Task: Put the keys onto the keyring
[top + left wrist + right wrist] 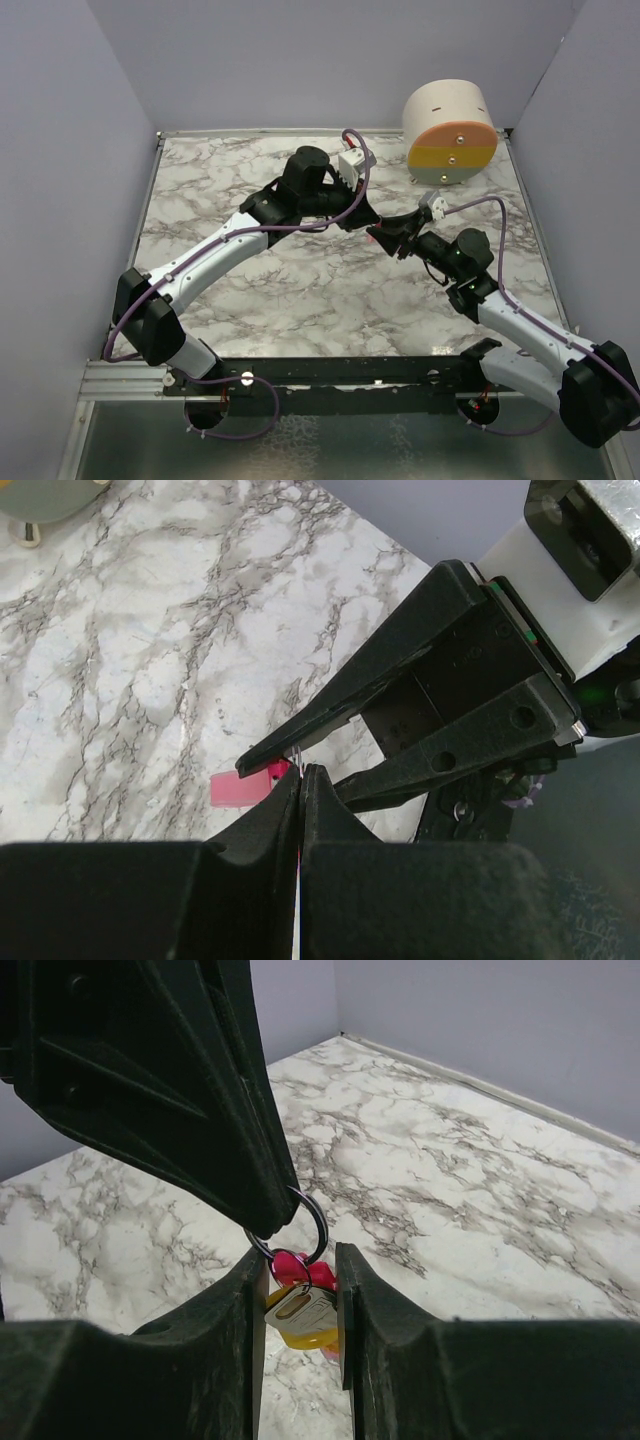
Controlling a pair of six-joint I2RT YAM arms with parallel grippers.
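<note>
Marble counter (300, 300), grey walls, big cream-and-orange cylinder (450, 133) parked upper right, well apart from the action; just right of centre the left gripper (301, 772) is clamped on the keyring (321, 1224); pink key (310, 1272) sits just below it; right gripper (300, 1254) pinches the yellow key (298, 1312); from overhead both grippers hide most of that.

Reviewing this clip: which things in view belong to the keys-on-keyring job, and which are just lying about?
Part of the job:
- keyring, pinched in the left gripper
- yellow-headed key and pink key just below the ring, between the fingers of the right gripper

Just lying about:
- big cream, orange and yellow cylinder at the back right of the marble table
</note>
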